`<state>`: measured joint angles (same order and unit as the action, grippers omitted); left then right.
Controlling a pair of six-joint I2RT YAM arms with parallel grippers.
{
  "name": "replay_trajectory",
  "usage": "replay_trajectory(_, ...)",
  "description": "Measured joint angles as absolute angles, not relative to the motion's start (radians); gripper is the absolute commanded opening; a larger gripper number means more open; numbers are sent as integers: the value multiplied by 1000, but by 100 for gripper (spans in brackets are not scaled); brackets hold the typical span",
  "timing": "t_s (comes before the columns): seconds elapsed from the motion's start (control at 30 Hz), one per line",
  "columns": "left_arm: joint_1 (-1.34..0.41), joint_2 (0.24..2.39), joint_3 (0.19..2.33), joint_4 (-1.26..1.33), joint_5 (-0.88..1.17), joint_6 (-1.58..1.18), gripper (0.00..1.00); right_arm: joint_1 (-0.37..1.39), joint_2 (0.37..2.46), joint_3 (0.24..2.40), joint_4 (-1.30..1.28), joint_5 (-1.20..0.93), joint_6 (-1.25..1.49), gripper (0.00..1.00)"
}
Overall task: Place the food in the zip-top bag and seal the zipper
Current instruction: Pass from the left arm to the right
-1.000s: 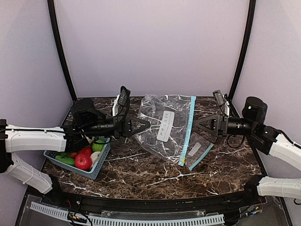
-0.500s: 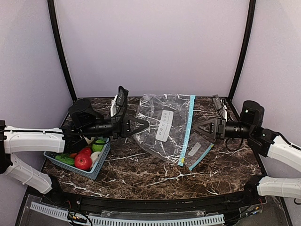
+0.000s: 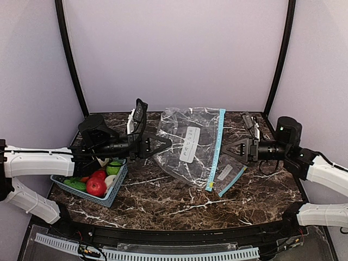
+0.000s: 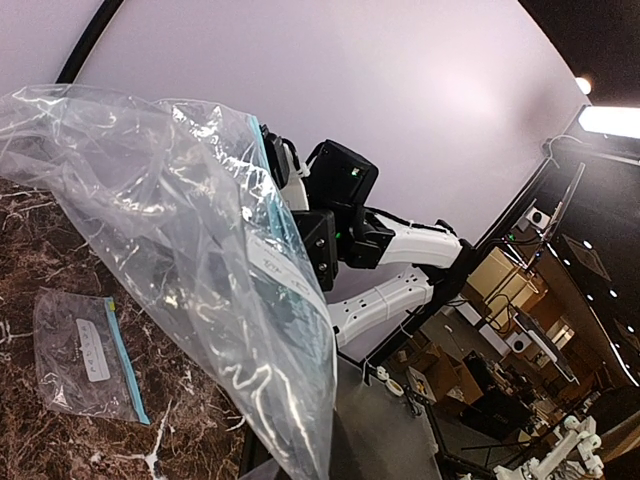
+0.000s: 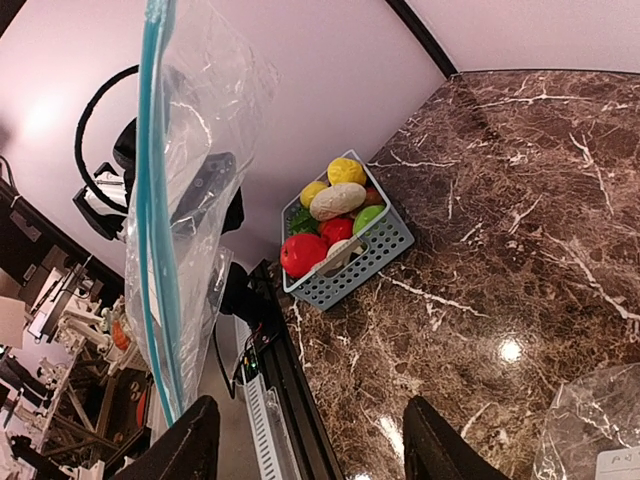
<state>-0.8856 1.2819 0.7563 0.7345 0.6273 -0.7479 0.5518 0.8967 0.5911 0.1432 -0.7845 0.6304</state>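
So far nothing is bagged: the left gripper [image 3: 166,144] is clamped on the bag [image 3: 187,141] at its left edge, holding it up off the table [image 3: 163,202]. The right gripper [image 3: 225,150] stands parted and empty just beside the teal zipper [image 3: 217,147]. The food [image 3: 97,186] lies heaped in the basket [image 3: 112,197], glossy red, green, yellow and cream. Filling and sealing remain.

A robotics lab: walled test booth [image 3: 174,54], equipment [image 4: 565,445] and cardboard boxes [image 4: 440,375] beyond.
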Motion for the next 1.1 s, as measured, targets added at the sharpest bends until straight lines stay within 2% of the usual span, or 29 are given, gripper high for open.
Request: replay_trajectory(1.1,-886,1301,756,755,632,-769,1,552,934,593,195,-868,642,59)
